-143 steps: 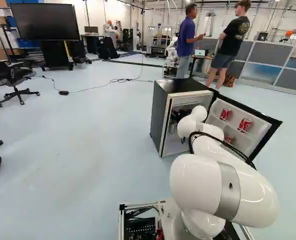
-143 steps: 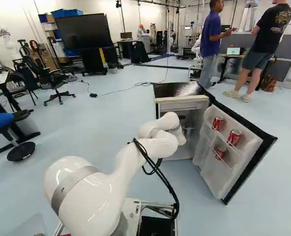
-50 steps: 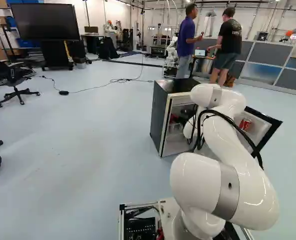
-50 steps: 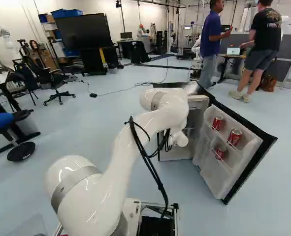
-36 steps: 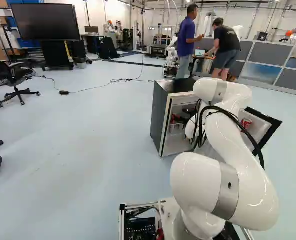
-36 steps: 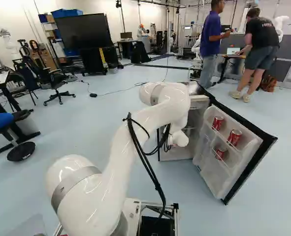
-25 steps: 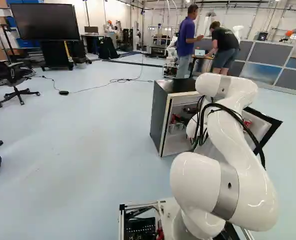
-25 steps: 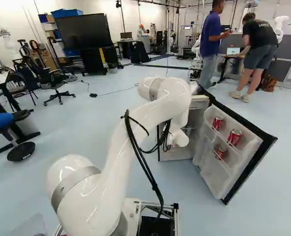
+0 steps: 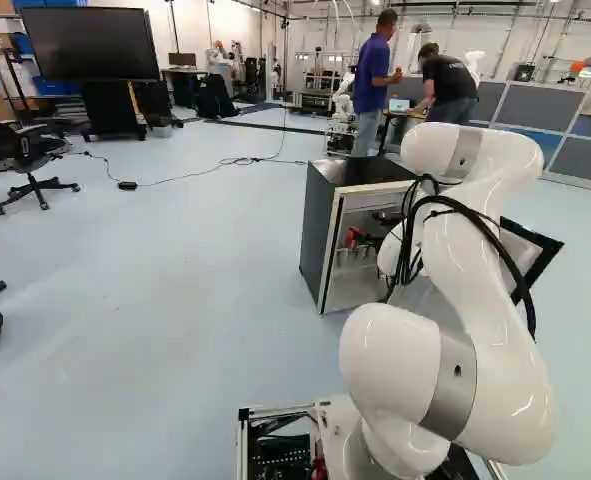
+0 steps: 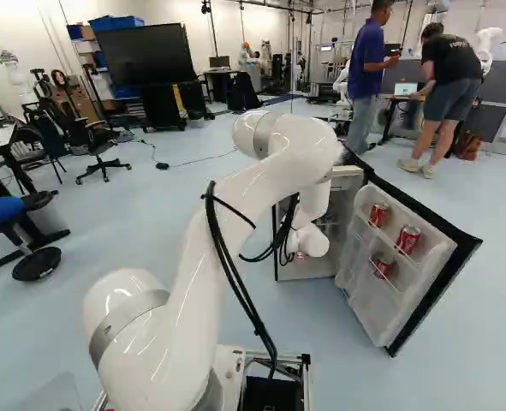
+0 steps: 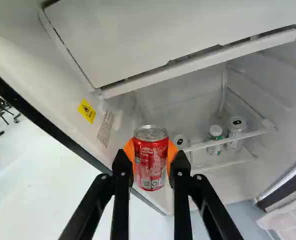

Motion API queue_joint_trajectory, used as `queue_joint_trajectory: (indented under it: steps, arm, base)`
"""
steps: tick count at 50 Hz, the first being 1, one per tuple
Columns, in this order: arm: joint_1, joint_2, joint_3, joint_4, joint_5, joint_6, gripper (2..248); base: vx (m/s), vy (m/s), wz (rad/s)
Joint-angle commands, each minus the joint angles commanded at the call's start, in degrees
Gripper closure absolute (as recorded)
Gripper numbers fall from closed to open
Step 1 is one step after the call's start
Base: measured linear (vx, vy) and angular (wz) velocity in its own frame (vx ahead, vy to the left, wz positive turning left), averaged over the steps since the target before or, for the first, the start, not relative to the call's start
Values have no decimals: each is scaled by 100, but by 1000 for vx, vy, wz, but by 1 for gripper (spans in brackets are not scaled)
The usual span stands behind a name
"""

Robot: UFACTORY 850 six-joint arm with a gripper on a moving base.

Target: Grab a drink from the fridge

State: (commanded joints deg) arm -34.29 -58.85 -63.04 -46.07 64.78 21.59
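Gripper (image 9: 358,238): clamped on the red can (image 11: 151,157), one orange pad (image 11: 129,150) per side. Can position: at the fridge (image 9: 318,230) opening. Wrist view, 12 o'clock ahead: bottle (image 11: 215,137) at 2 o'clock from gripper. Right base view: door (image 10: 364,295) at 4 o'clock from fridge, holding three cans (image 10: 407,239).
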Motion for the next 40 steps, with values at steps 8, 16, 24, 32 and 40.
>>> queue_joint_trajectory:
  steps: [8,16,24,32,40]
  arm:
    - [-76,287,350,0,0,0,166]
    - [-156,571,691,0,0,0,166]
    - [-239,857,1023,0,0,0,166]
    - [-327,1142,1347,0,0,0,166]
    - [-428,1425,1657,0,0,0,166]
  base:
    - [0,0,0]
    - [0,0,0]
    - [0,0,0]
    - [0,0,0]
    - [0,0,0]
